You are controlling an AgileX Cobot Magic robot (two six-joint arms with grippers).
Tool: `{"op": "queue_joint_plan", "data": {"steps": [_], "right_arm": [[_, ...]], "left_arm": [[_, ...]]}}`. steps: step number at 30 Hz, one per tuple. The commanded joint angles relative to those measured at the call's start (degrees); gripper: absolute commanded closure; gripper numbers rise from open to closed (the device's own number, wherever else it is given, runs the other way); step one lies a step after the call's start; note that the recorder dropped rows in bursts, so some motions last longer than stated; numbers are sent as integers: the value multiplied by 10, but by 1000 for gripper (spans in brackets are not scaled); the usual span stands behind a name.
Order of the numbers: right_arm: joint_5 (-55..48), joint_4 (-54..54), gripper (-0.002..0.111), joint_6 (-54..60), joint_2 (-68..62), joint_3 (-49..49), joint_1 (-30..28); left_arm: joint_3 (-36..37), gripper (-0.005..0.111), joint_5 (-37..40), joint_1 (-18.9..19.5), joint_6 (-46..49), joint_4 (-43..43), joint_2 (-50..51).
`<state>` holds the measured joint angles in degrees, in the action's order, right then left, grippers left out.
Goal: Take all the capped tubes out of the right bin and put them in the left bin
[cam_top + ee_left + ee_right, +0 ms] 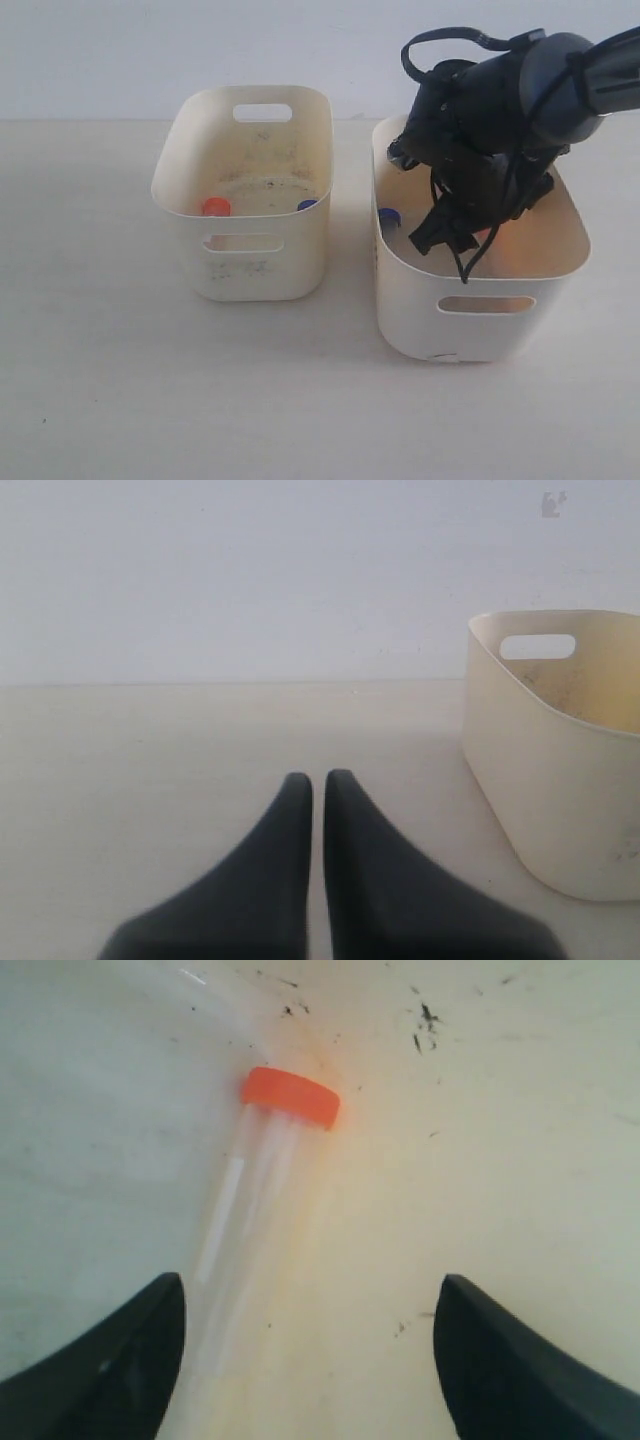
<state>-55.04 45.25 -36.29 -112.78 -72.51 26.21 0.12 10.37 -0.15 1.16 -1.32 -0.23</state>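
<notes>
**Off-centre tube may roll away from the closing pincer**

The right pincer hangs released and empty, fingers spread wide, low inside the right bin. The orange-capped tube lies flat on the bin floor beneath it. It is not centred in the gap: the clear body runs close beside one finger and well apart from the other. If the pincer drops straight down, I judge that the nearer finger could land on the tube or nudge it. A round, slick body would then roll or skid toward the wall. The far finger would have to sweep it a long way before pinching.

The tube's long axis runs away from the wrist, slightly slanted and roughly across the closing line, which suits a grip on the body. Its screw cap points toward the curve where floor meets the speckled wall.

A blue-capped tube also waits in this bin. Farther off, the left bin shows an orange cap and a blue cap. The left pincer is clenched on nothing above the bench.
</notes>
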Motion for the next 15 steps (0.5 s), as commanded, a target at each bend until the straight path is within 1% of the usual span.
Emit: {"op": "queue_joint_plan", "data": {"steps": [1, 5, 8, 12, 15], "right_arm": [[-22, -24, 41, -24, -4, -4, -4], [-80, -45, 41, -11, -32, -46, -5], [-92, -107, 41, -2, -59, -88, -5], [-130, -131, 41, -6, -84, -110, -5], [-134, -135, 41, -6, -92, -111, -5]], "left_arm": [[-1, 103, -4, -4, -2, -2, 2], [-1, 103, -4, -4, -2, -2, 2], [-1, 103, -4, -4, -2, -2, 2], [-1, 103, -4, -4, -2, -2, 2], [-1, 103, -4, -4, -2, -2, 2]]}}
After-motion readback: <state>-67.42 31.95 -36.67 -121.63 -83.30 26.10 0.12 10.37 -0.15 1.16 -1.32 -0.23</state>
